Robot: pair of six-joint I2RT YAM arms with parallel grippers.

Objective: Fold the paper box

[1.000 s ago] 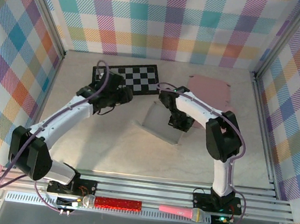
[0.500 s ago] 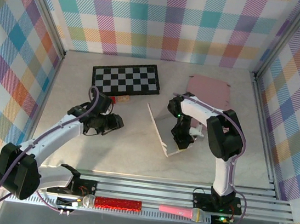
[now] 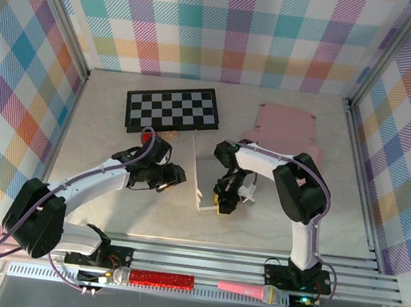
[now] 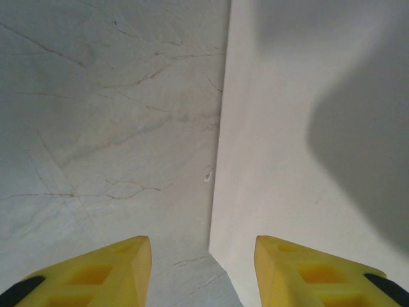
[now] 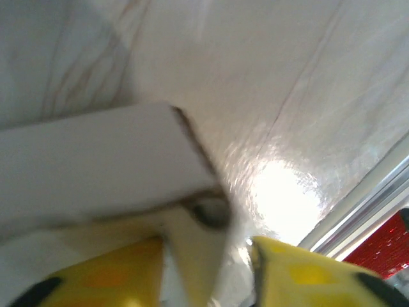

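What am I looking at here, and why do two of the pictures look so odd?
These are two robot arms bolted at the near edge of a table. One picture comes from a camera above and behind them; the other two from cameras on the wrists, so the yellow tips are each hand's own fingers. On the table lie a checkerboard, a flat pink sheet and a white paper box, partly raised. The left hand is open, facing the box's edge. The right hand has a white flap between its fingers, with a gap showing, so it seems open.
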